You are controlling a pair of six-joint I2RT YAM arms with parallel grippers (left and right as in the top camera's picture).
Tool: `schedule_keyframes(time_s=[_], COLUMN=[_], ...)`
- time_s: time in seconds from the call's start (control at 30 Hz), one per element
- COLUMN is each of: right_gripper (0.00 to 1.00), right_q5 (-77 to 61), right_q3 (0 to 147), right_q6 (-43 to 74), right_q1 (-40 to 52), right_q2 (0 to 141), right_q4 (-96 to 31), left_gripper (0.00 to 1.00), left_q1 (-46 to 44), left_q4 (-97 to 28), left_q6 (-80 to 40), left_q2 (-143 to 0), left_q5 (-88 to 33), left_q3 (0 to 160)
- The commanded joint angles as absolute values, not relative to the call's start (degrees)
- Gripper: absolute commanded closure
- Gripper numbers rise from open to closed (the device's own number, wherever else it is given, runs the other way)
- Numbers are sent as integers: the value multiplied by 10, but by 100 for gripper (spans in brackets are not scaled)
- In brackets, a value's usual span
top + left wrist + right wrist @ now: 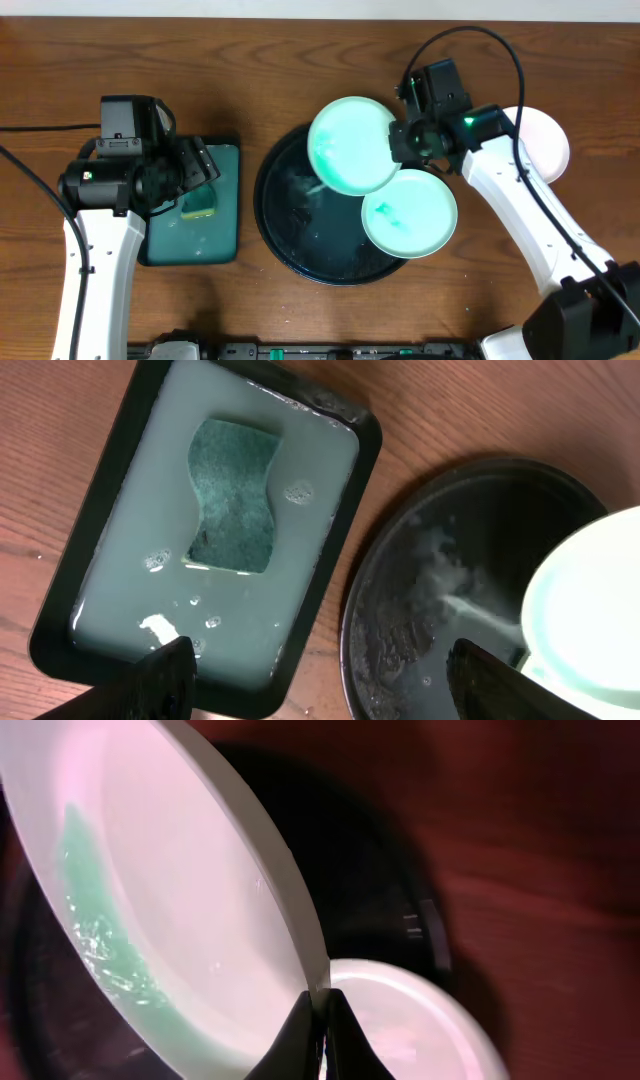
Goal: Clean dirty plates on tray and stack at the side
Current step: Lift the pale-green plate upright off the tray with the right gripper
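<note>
My right gripper [408, 140] is shut on the rim of a mint green plate [352, 145] and holds it tilted above the round black tray [290, 240]; teal liquid runs down its face [100, 940], and the jaws pinch the rim [318, 1005]. A second mint green plate [410, 213] with a teal smear lies on the tray's right rim. A white plate [545, 140] lies on the table at the right, partly behind the right arm. My left gripper [320, 680] is open and empty above the rectangular tray.
A rectangular black-rimmed tray [225, 200] holds pale soapy water and a green sponge [232, 495] at the left. The round tray's floor is wet with suds.
</note>
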State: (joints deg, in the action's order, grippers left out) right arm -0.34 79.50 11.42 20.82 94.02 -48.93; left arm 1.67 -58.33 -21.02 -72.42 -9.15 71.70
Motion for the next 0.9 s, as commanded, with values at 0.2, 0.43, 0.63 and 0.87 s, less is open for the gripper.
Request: schedule_keyframes(time_s=[0.2, 0.43, 0.63, 0.87], right_gripper=[99, 99, 99, 99], right_q5=[283, 554, 698, 840], right_q3=[798, 798, 798, 798], right_q6=[91, 61, 45, 20], right_q1=[306, 422, 509, 575], right_q2=[934, 934, 934, 934], right_q4=[-495, -493, -489, -490], left_gripper=[19, 19, 20, 19], left_q1=[15, 15, 15, 15], left_q4=[-586, -590, -592, -592], left_q6=[-213, -213, -213, -213], left_q2=[-722, -726, -731, -731], left_q5=[-99, -99, -99, -99], left_q3=[717, 717, 717, 717])
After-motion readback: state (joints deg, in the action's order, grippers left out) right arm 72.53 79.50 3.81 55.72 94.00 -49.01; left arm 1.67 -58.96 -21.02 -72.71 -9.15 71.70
